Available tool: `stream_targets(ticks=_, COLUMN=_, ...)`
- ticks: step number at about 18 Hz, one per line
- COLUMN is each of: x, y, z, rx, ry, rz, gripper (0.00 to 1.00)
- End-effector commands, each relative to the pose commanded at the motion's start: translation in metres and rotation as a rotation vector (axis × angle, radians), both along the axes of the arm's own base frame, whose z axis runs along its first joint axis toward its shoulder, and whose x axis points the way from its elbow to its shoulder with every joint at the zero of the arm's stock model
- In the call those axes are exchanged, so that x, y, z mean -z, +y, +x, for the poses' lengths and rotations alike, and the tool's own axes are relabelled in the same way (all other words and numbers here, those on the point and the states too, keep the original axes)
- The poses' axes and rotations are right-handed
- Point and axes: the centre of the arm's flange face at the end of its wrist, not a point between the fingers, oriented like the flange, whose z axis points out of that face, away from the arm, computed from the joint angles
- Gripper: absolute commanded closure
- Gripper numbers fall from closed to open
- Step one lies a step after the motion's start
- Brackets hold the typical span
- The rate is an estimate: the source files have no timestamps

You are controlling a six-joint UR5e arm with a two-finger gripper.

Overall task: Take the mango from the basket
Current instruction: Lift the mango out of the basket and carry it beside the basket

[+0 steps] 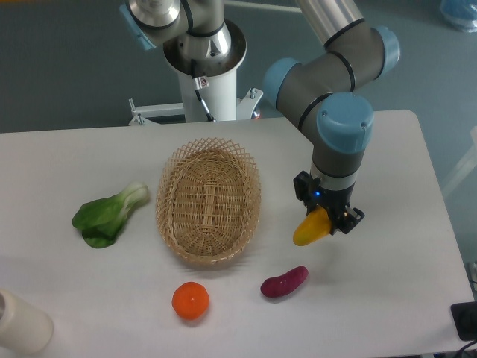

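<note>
The yellow-orange mango hangs tilted in my gripper, which is shut on its upper end. It is held above the white table, well to the right of the oval wicker basket. The basket holds nothing that I can see. The mango's lower tip points down and to the left, toward the purple sweet potato.
A purple sweet potato lies just below the mango. A round orange fruit sits in front of the basket. A green bok choy lies left of it. A white cylinder stands at the bottom left corner.
</note>
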Motion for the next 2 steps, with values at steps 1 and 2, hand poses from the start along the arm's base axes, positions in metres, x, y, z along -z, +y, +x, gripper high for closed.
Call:
stream_targets(ticks=1, x=0.0007, y=-0.0002, z=0.0003, rx=0.0, ry=-0.001, rz=-0.001, gripper=0.62)
stream_targets(ticks=2, x=0.0007, y=-0.0002, z=0.0003, rx=0.0, ry=-0.001, rz=-0.001, gripper=0.62)
